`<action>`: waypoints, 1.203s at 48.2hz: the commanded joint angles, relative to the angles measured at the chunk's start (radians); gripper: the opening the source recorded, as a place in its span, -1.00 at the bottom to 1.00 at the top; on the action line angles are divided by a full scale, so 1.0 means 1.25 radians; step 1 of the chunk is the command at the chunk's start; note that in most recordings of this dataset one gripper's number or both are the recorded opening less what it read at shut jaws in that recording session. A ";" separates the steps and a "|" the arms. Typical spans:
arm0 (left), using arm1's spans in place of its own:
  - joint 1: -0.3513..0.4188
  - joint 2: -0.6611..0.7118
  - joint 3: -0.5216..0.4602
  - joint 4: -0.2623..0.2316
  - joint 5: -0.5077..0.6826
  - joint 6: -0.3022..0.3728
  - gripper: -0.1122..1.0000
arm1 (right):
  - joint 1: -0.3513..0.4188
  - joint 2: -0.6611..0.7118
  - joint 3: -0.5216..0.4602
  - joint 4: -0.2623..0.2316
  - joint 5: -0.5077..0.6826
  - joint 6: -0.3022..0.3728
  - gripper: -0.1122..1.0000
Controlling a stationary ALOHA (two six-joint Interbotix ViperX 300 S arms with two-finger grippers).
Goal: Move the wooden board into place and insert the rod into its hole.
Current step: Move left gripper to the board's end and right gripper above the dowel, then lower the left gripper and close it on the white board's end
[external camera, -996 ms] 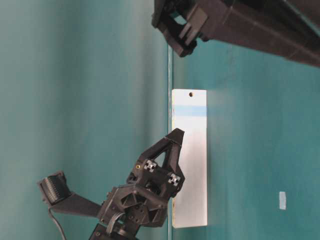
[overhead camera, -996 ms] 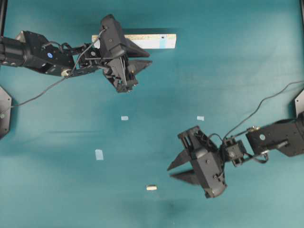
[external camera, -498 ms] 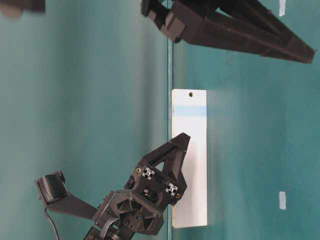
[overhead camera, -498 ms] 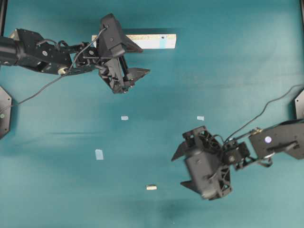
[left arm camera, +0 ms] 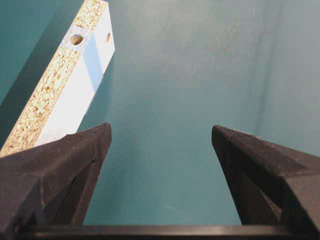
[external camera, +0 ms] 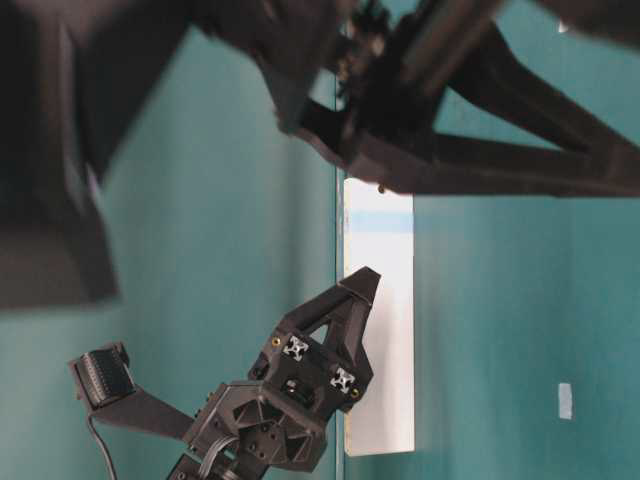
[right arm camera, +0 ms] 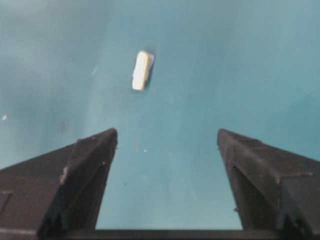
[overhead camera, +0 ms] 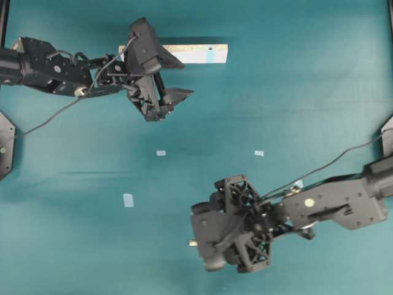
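The wooden board (overhead camera: pixel 196 53) lies at the table's far edge, with a light blue patch and the hole (overhead camera: pixel 210 47) near its right end. My left gripper (overhead camera: pixel 187 78) is open and empty just in front of the board; in the left wrist view (left arm camera: pixel 160 131) the board (left arm camera: pixel 65 95) and hole (left arm camera: pixel 76 39) lie beside its left finger. The rod (overhead camera: pixel 192 243) lies near the front, mostly covered by my open, empty right gripper (overhead camera: pixel 199 238). In the right wrist view the rod (right arm camera: pixel 141 70) lies ahead of the gripper (right arm camera: pixel 166 134), untouched.
Small pale blue tape squares lie flat on the teal table, at mid-table (overhead camera: pixel 161 153), mid-right (overhead camera: pixel 259 153) and lower left (overhead camera: pixel 128 200). In the table-level view the board (external camera: pixel 385 330) lies along the back edge, with the blurred right arm crossing the top.
My right gripper has swung left and forward until it is over the rod. My left gripper turned slightly beside the board, then held still.
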 commanded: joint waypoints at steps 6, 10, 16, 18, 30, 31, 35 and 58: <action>-0.002 -0.026 -0.007 0.001 0.012 0.001 0.85 | 0.006 0.033 -0.103 -0.001 0.079 0.029 0.76; -0.002 -0.026 -0.009 0.002 0.021 0.001 0.85 | 0.007 0.047 -0.123 -0.001 0.087 0.029 0.76; -0.002 -0.025 -0.013 0.002 0.043 0.001 0.85 | 0.010 0.060 -0.137 -0.001 0.088 0.029 0.76; -0.002 -0.026 -0.016 0.002 0.053 0.002 0.85 | 0.010 0.061 -0.137 -0.001 0.090 0.029 0.76; -0.002 -0.029 -0.036 0.006 0.130 0.028 0.85 | 0.010 0.061 -0.136 -0.001 0.091 0.029 0.76; -0.001 -0.032 -0.039 0.007 0.134 0.037 0.85 | 0.010 0.061 -0.136 -0.001 0.091 0.029 0.76; -0.002 -0.044 -0.061 0.007 0.155 0.099 0.85 | 0.011 0.063 -0.136 -0.001 0.091 0.031 0.76; 0.102 -0.063 -0.120 0.007 0.346 0.319 0.85 | 0.015 0.061 -0.130 -0.001 0.096 0.039 0.76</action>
